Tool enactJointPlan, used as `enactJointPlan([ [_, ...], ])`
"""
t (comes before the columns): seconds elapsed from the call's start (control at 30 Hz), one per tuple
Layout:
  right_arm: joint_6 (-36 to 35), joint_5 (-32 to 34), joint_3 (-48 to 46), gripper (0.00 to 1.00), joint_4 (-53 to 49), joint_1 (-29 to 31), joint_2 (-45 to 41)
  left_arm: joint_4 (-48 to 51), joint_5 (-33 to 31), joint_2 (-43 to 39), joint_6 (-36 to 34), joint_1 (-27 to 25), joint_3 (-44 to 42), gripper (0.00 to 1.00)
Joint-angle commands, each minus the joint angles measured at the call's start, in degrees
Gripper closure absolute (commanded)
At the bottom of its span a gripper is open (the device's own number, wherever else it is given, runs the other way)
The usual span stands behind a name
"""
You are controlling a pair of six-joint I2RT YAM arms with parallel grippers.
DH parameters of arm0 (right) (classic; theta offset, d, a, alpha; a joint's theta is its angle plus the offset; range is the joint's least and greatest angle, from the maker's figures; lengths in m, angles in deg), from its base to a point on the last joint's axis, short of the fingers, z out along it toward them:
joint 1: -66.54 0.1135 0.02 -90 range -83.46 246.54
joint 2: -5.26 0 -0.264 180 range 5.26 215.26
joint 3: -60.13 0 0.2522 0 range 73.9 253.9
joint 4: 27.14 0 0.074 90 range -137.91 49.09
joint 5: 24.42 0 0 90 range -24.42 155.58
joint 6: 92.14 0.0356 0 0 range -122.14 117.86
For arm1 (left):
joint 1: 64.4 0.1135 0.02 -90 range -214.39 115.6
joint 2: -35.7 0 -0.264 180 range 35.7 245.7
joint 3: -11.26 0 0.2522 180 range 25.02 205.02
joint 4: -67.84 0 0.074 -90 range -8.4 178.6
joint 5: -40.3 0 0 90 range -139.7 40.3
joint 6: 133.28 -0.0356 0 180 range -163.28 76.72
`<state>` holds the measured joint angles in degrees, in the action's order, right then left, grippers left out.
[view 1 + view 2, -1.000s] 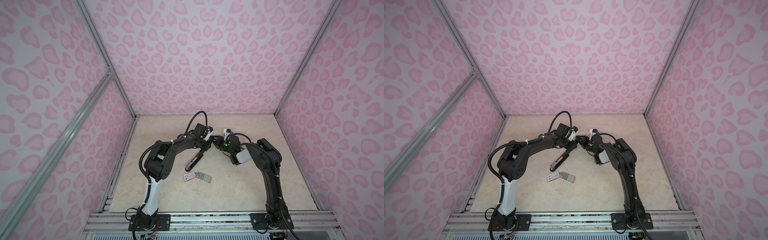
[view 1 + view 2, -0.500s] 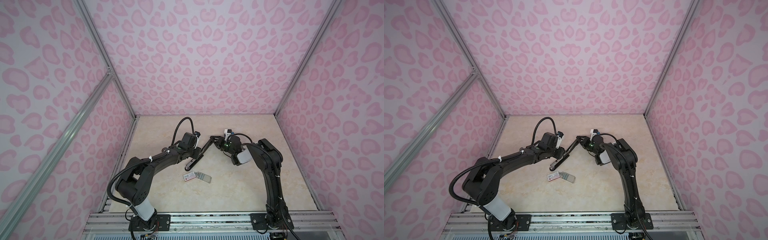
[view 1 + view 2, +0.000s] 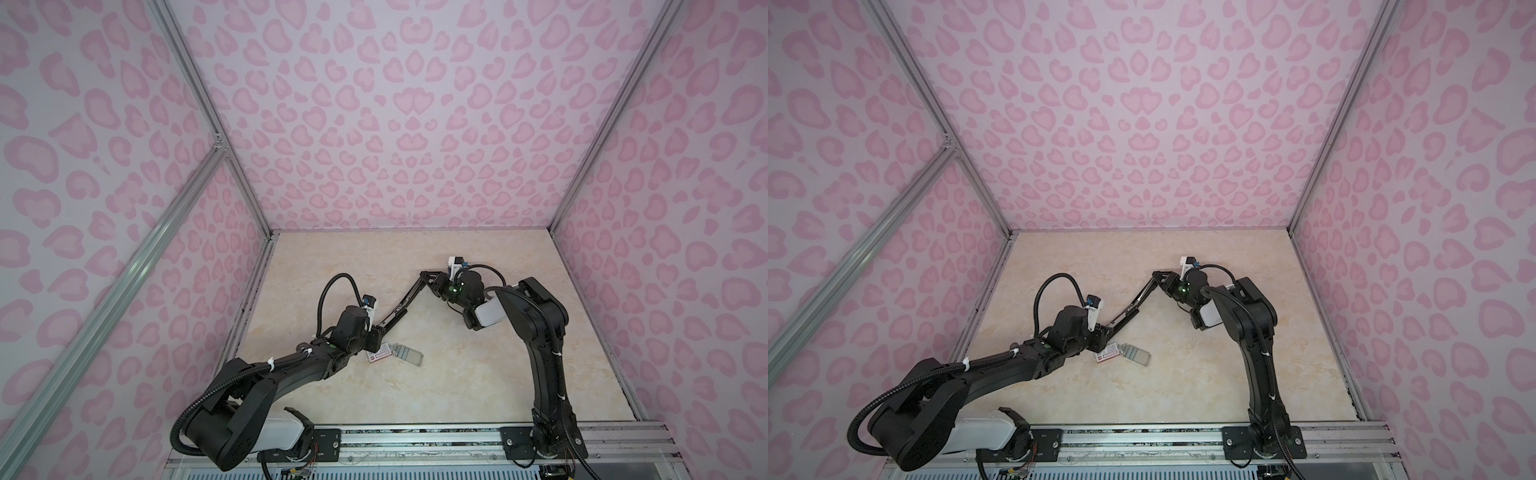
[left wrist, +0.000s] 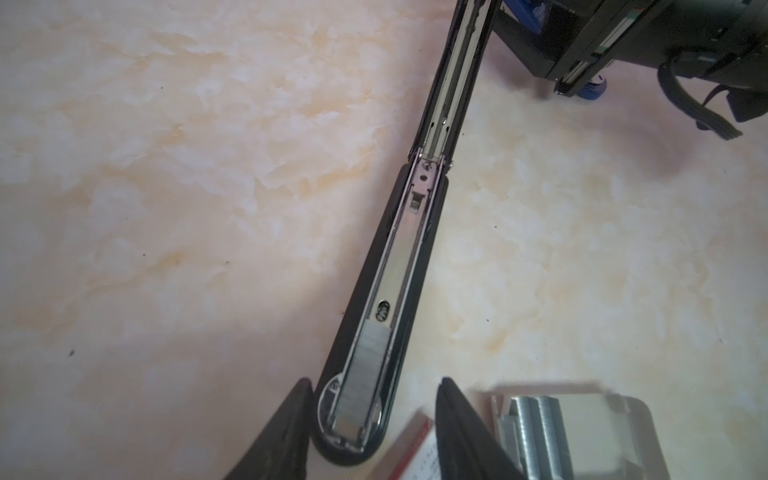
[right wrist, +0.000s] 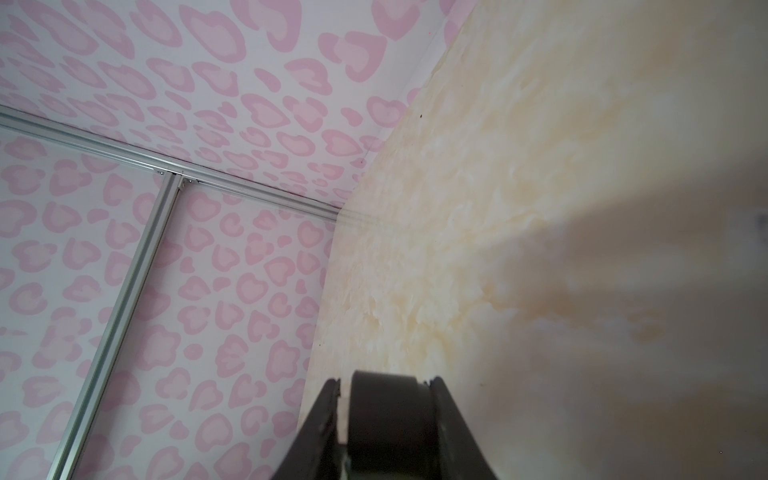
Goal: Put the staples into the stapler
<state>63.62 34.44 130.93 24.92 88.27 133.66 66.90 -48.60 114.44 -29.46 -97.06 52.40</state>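
Observation:
The black stapler (image 3: 399, 309) (image 3: 1129, 309) lies swung open on the table. Its silvery channel (image 4: 399, 266) faces up with a strip of staples (image 4: 365, 374) in its near end. My left gripper (image 4: 376, 382) (image 3: 376, 338) (image 3: 1102, 334) is open and straddles that end; one finger is at the base's edge, the other stands apart. My right gripper (image 5: 384, 380) (image 3: 432, 280) (image 3: 1163, 278) is shut on the raised far end of the stapler's black top arm. More staples (image 4: 536, 432) lie packed in a grey tray (image 3: 407, 354) (image 3: 1136, 354) beside the left gripper.
A white box sleeve with a red label (image 3: 380, 354) (image 3: 1109, 352) (image 4: 415, 453) lies against the tray, just below my left fingers. Pink patterned walls with aluminium posts close in the table on three sides. A metal rail (image 3: 415, 436) runs along the front.
My left gripper has drawn back from beside the right gripper, along the stapler to its near end, and its jaws have widened a little. The right gripper has held its place.

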Motion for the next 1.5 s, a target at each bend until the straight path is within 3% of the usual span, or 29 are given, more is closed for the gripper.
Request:
enactJointPlan([
  [0.0, -0.2, -1.0, 0.3, 0.7, 1.1, 0.1, -0.3, -4.4, 0.8, 1.3, 0.2, 0.4, 0.0, 0.5],
  [0.4, -0.3, -0.8, 0.8, 0.7, 0.7, 0.1, -0.5, -4.7, 2.3, 2.0, -0.1, 0.4, -1.4, 0.63],
  [0.6, -0.5, -0.6, 0.5, 0.7, 0.8, 0.1, -0.7, -4.7, 2.7, 3.3, -0.4, 0.4, -0.9, 0.76],
  [0.93, -1.8, -1.2, 0.4, 0.7, 0.3, 0.4, -2.1, -4.7, 2.7, 3.7, -1.1, 0.3, -0.7, 0.84],
  [1.23, -8.5, -0.8, -1.0, 0.7, -4.9, 1.8, -7.7, -4.4, 2.9, 3.6, -1.1, 0.1, 0.4, 0.86],
  [1.47, -19.3, 2.1, -1.5, 0.71, -15.8, 4.6, -13.3, -4.3, 3.0, 3.2, -1.0, 0.1, 0.9, 0.87],
])
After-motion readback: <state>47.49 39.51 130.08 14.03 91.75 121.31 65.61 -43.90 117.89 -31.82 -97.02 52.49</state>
